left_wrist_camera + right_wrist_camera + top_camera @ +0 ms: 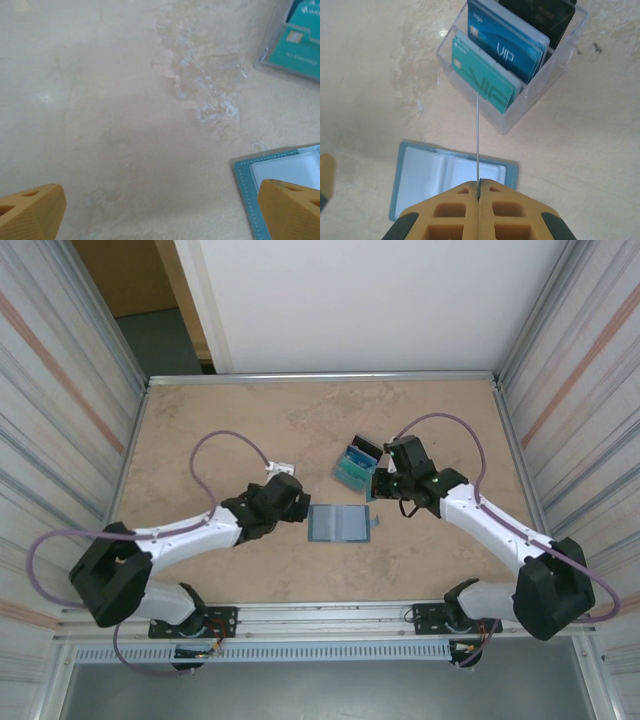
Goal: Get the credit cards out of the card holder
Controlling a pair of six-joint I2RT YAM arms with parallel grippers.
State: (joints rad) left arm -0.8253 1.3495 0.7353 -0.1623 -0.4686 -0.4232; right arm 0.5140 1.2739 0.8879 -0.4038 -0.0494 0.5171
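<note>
The card holder (338, 523) lies open and flat on the table, its pale inner side up (427, 175). My right gripper (479, 186) is shut on a thin card (478, 140) seen edge-on, held above the holder's right panel and pointing toward a clear box. That box holds a teal card (482, 75), a blue card (507, 42) and a black card (540, 15) standing upright. My left gripper (160, 200) is open just left of the holder, low over bare table, and one of its fingers (290, 210) overlaps the holder's corner (245, 185).
The clear box (355, 465) stands just beyond the holder, near the right gripper (380, 498). A small white camera mount sits on the left arm's wrist. Metal walls border the table at the left, right and back.
</note>
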